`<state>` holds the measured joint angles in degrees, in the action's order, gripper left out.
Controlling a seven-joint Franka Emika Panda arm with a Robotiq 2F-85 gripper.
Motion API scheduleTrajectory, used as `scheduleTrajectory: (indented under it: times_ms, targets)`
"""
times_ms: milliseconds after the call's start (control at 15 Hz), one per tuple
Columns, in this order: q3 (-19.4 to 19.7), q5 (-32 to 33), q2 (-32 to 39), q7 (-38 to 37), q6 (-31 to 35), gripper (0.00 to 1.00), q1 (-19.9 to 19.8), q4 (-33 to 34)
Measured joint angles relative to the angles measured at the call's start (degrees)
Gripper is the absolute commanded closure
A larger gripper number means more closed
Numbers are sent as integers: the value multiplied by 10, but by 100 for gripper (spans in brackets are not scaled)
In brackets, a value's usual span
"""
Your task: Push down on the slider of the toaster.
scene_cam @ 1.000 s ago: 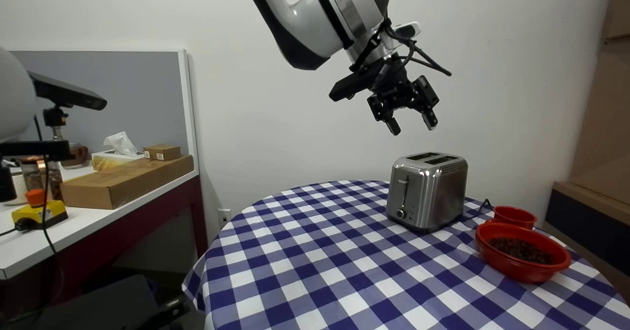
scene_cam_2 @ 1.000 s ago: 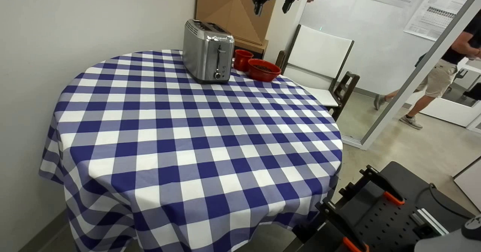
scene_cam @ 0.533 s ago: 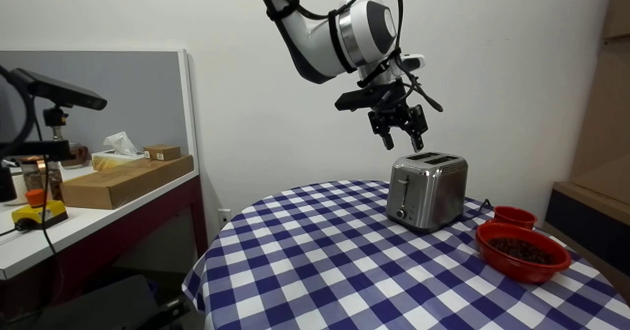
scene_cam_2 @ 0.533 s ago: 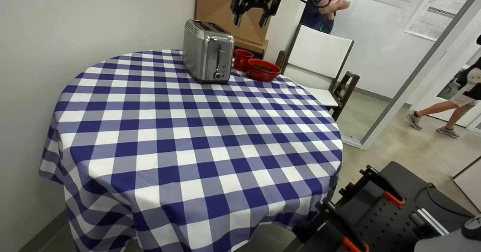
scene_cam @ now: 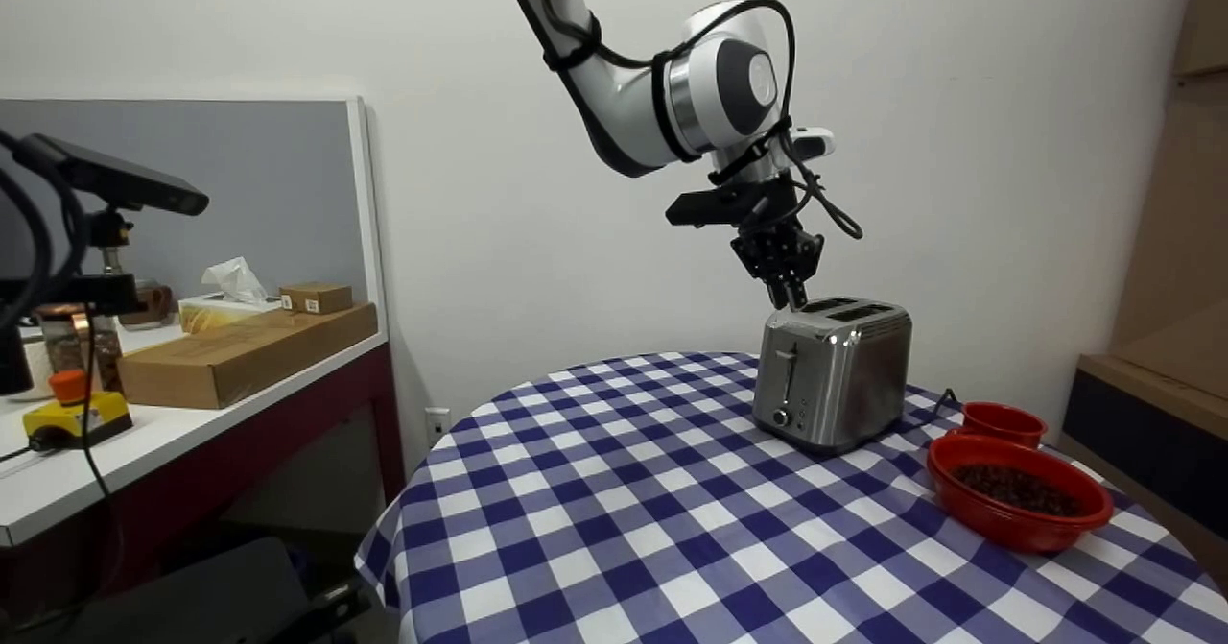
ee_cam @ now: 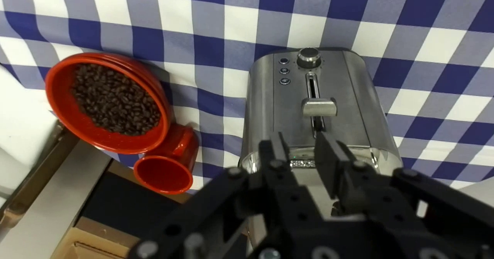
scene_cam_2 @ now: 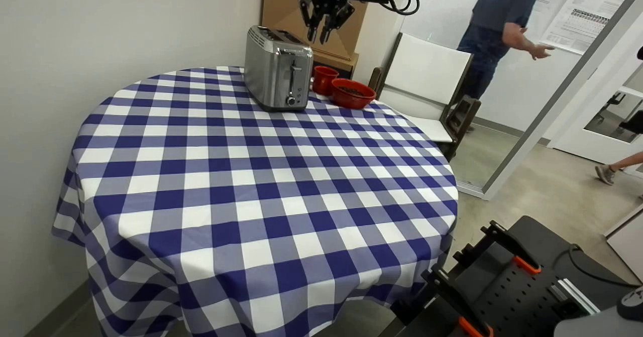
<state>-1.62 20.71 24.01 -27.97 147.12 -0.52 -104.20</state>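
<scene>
Silver toaster (scene_cam: 837,375) upright on checked cloth (scene_cam_2: 261,176); metal slider (ee_cam: 319,107) in raised position.

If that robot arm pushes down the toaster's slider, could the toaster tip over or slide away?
The toaster will probably stay upright, being boxy with a broad base. A sideways nudge might shift it a little, since it stands on a checked cloth. The slider seems likely to travel straight, guided by its narrow slot.

The toaster (scene_cam: 833,380) is silver, tool (scene_cam_2: 318,38) black, bowl (scene_cam: 1007,526) red, tablecloth (scene_cam_2: 261,176) blue-and-white checked.
</scene>
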Motion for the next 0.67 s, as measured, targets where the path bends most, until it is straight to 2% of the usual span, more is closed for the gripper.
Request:
scheduleTrajectory:
  times_ms: [267, 667]
  targets:
    - [30, -10, 34, 0, 10, 100, 33, 25]
    - [48, -25, 79, 4, 39, 100, 54, 51]
